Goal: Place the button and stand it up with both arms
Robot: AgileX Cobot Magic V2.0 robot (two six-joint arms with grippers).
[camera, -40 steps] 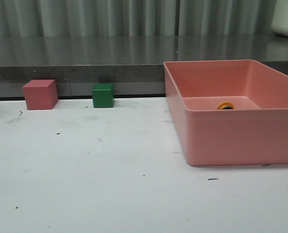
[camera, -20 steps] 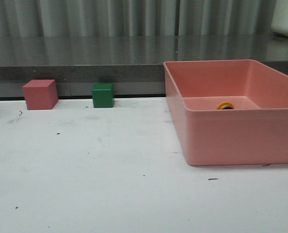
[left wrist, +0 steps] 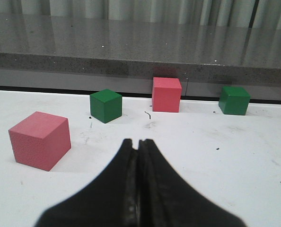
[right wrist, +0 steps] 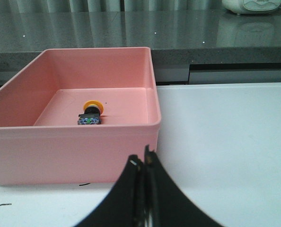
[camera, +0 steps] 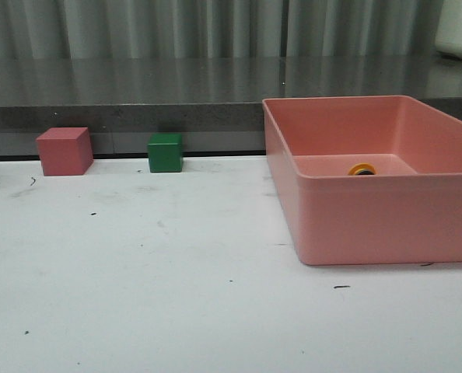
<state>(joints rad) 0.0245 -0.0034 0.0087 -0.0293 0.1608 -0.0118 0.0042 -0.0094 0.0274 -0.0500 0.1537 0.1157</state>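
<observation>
So nothing had been picked up at this point. Starting on the left: the left gripper (left wrist: 138,142) had its fingers pressed together with nothing between them, hanging over the white tabletop (camera: 176,264) and facing a scatter of small blocks. I counted four in its wrist view, two pink cubes (left wrist: 39,139) (left wrist: 166,94) and two green cubes (left wrist: 105,105) (left wrist: 234,100). They sat well apart on the tabletop, probably just clutter for this job.

Moving right, one big pink plastic bin (camera: 371,210) sat on the table, and the single yellow-capped push-button with the black body (right wrist: 91,112) was lying on its side on the bin floor, cap toward the far wall. That's likely why it needs two arms: one to lift it out, one to help stand it up. The right gripper (right wrist: 143,163) was also closed and empty, parked just outside the bin's near wall.
</observation>
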